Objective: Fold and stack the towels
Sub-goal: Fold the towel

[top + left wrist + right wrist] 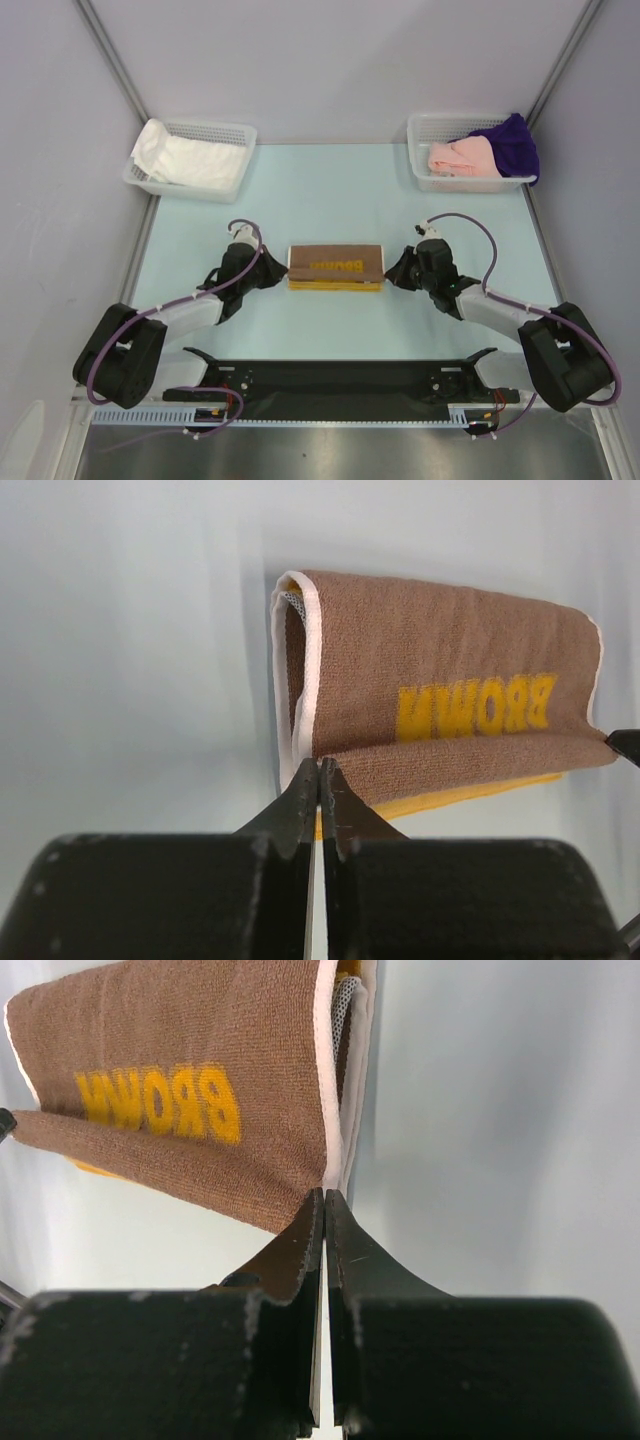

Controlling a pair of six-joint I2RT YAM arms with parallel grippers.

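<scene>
A brown towel with yellow lettering lies folded on a mustard towel in the middle of the table. My left gripper is at its near left corner and my right gripper at its near right corner. In the left wrist view the left gripper is shut on the white-hemmed corner of the brown towel, over the mustard towel. In the right wrist view the right gripper pinches the other corner of the brown towel. The near edge runs slightly raised between both tips.
A white mesh basket at the back left holds a white towel. Another mesh basket at the back right holds a pink towel and a purple towel. Grey walls close in both sides.
</scene>
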